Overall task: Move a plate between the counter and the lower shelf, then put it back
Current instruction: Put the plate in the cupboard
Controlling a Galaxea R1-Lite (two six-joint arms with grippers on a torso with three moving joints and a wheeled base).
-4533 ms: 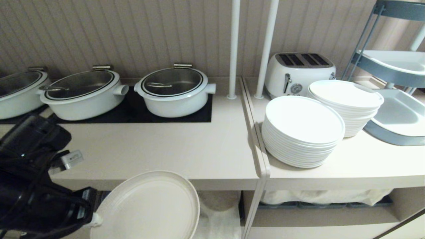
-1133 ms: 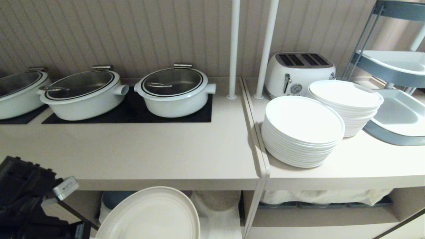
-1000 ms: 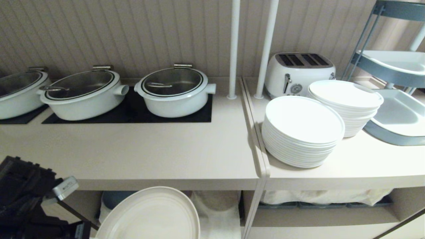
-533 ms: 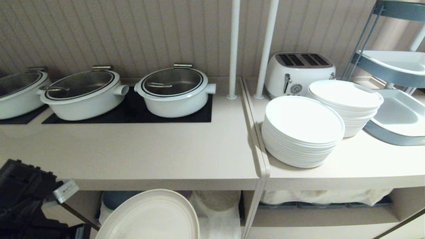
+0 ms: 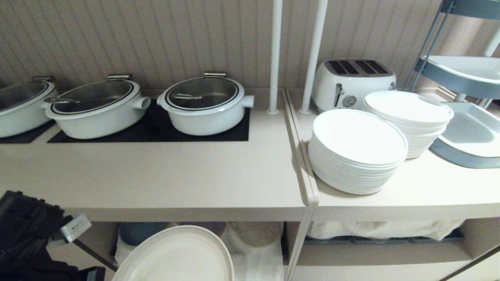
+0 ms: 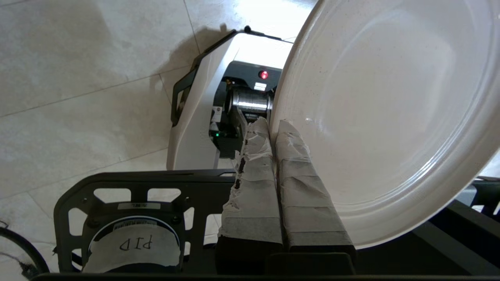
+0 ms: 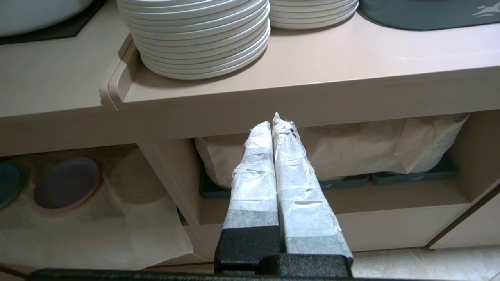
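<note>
Your left claw [image 6: 273, 125] is clenched on the plate's [image 6: 390, 117] rim, holding it tilted below the worktop [image 5: 175, 175] edge.

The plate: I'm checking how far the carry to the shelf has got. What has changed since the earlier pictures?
The plate, pinched at its rim by the left gripper, has sunk from in front of the counter edge to level with the lower shelf opening; the left arm dropped with it. The grip held. The right gripper stayed shut and empty.

The plate [image 5: 175, 255] runs off the near edge; it hides much of the lower shelf [image 5: 254, 249].
</note>
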